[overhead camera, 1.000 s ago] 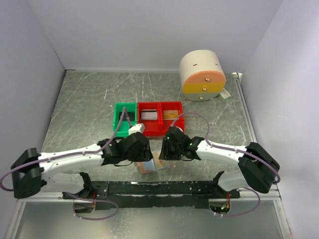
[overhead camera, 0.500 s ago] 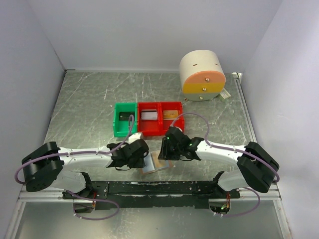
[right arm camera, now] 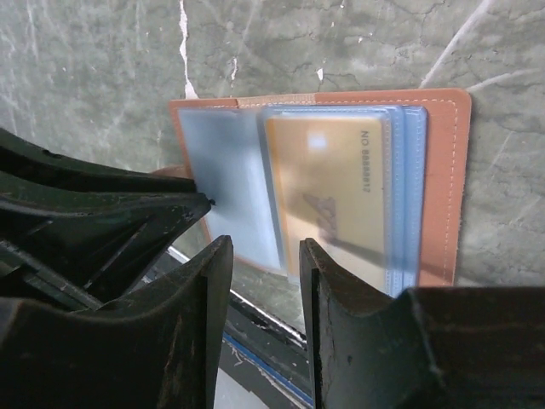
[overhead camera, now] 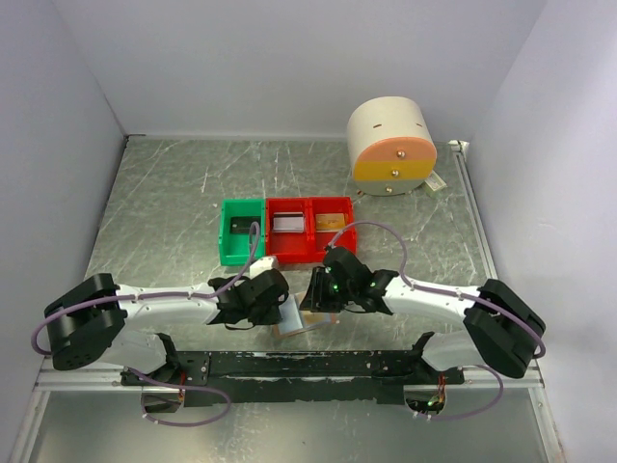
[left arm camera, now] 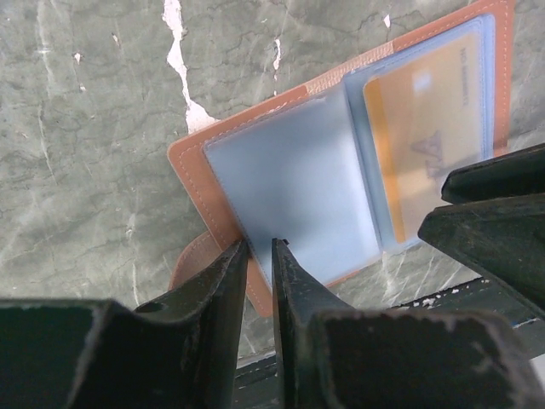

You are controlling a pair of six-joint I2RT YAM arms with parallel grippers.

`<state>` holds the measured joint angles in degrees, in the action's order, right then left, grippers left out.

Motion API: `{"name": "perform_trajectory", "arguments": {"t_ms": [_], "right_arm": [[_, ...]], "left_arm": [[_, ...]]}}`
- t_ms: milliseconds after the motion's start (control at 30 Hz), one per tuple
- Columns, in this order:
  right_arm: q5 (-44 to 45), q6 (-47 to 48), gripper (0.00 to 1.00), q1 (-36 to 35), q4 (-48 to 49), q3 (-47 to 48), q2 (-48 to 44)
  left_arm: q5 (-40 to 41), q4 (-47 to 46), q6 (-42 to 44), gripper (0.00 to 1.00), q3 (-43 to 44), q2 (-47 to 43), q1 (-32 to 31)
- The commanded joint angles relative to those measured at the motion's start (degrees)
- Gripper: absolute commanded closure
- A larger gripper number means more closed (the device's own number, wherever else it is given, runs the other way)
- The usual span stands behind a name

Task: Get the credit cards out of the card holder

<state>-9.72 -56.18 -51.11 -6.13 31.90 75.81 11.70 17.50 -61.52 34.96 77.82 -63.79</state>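
Grey marbled stone-look counter carries a green plastic bin and two red plastic bins at centre. A cream orange-banded cylinder stands at one o'clock, and an open tan leather card holder lies at six o'clock.

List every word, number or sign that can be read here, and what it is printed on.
"NO" then a row of digits too blurred to read surely: along one edge of the gold-orange plastic card, behind a clear sleeve of the open tan leather card holder.
Dark angular emblem on the same card: no letters legible.
Nothing else is readable.
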Motion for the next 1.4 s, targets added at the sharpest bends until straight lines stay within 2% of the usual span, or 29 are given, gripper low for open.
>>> {"name": "perform_trajectory", "arguments": {"t_ms": [0,133,267,567,1000,1367], "right_arm": [[1.7,-0.6,0.62,-0.2,-1.5,0.0,-2.3],[8.7,0.8,0.61,-0.2,-8.9,2.0,-2.9],[11.7,3.0,0.59,-0.2,-12.9,4.2,-1.1],[7.4,3.0,0.59,-0.3,-8.5,2.7,1.8],[11.0,6.0,0.57,-1.0,-13.5,6.6,1.4],[9.7,6.0,0.57,-1.1,-12.1,6.0,3.0]], "left_arm": [[-1.1,-0.3,-0.1,0.71,-0.8,1.8,0.1],[-0.9,0.0,-0.3,0.72,-1.1,1.0,0.1],[-0.6,0.7,-0.2,0.72,-1.1,0.2,0.1],[-0.7,0.9,0.1,0.72,-1.0,-0.1,0.1],[-0.4,1.8,0.6,0.74,-0.1,0.6,0.1],[-0.8,1.2,0.8,0.75,-0.1,1.1,0.1]]}}
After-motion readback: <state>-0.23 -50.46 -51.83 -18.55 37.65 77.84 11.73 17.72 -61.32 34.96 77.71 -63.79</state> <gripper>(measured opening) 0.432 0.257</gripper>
